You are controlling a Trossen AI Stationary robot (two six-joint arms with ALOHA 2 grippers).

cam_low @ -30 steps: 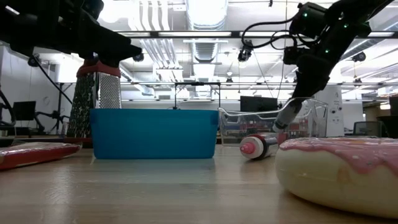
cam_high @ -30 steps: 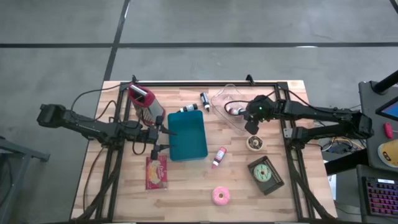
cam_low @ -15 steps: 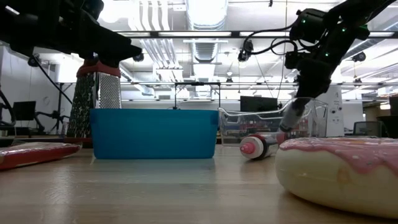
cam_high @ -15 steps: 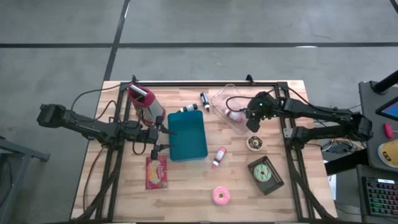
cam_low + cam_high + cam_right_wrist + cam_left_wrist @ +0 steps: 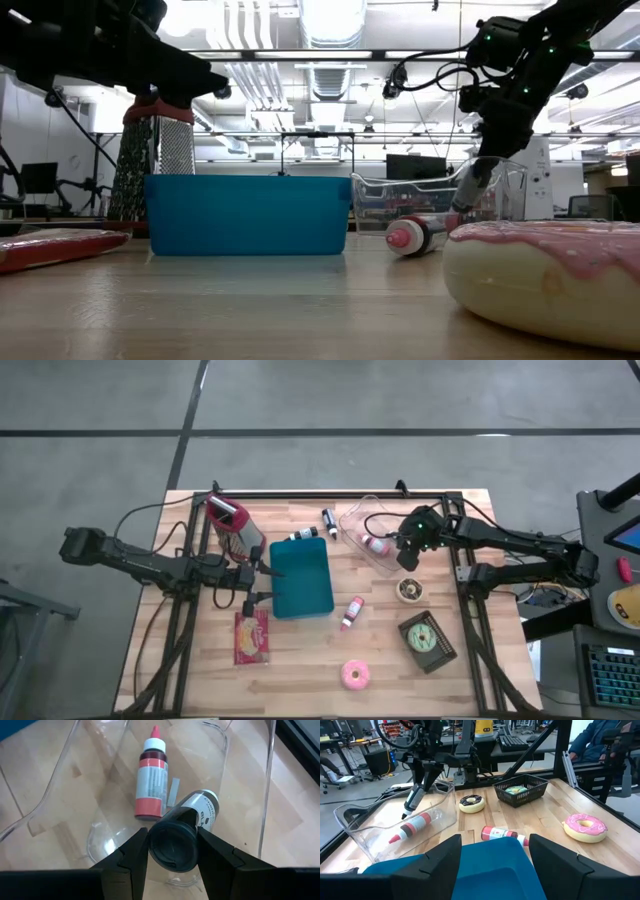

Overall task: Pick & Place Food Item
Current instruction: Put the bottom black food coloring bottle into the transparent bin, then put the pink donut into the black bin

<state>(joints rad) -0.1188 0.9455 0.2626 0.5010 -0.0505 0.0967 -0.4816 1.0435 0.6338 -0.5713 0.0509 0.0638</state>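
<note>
The right hand (image 5: 174, 851) is clamped on a dark bottle (image 5: 185, 837), holding it cap-down over the clear tub (image 5: 360, 525), apparently so it can be let go inside. A red bottle (image 5: 151, 785) already lies on the tub's floor. The left hand (image 5: 490, 857) waits with fingers apart above the blue bin (image 5: 300, 580) on the desk (image 5: 300, 660).
</note>
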